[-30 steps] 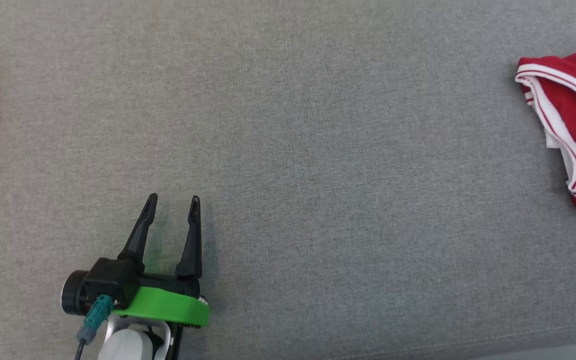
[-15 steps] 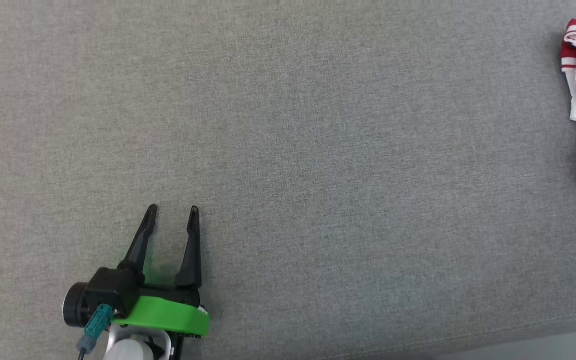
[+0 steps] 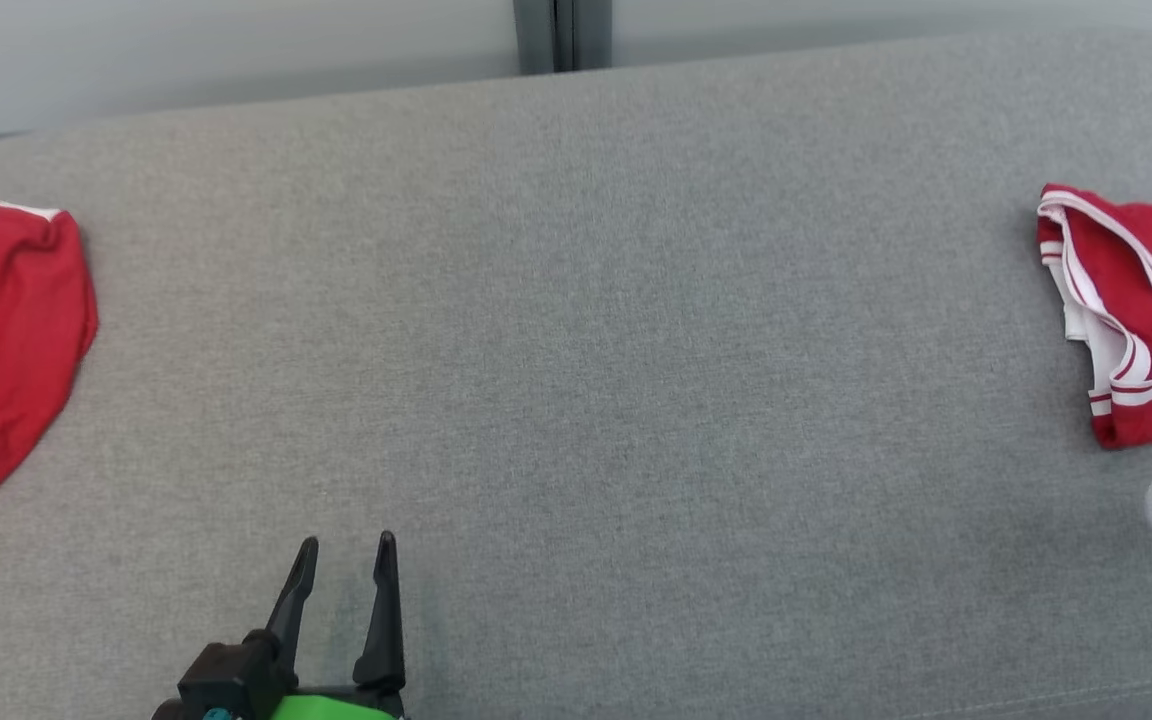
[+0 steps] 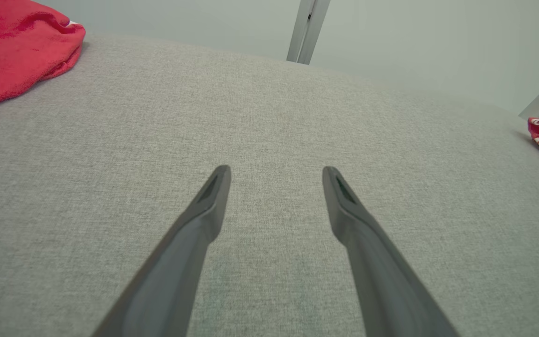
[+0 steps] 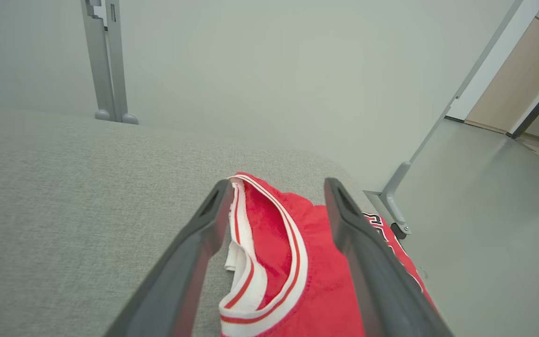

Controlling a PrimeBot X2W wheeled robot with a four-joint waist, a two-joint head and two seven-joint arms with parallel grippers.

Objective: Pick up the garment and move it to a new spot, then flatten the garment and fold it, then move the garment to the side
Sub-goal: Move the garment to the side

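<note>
2 red garments (image 3: 11, 320) (image 3: 1101, 290), 2 grippers (image 3: 347, 540) (image 5: 276, 187) — L/R, 1 grey surface (image 3: 576, 350)

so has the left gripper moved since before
Cannot tell: the left gripper shows lower, but the sofa's far edge dropped too, so the camera moved.

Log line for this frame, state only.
stage: post-release | right pincer: open, at red-and-white garment | left pincer: open, above grey surface | plain red cloth: far left

Grey fabric surface (image 3: 576, 300); red cloth (image 3: 6, 330) lying left, white-trimmed red garment (image 3: 1126, 260) right
</note>
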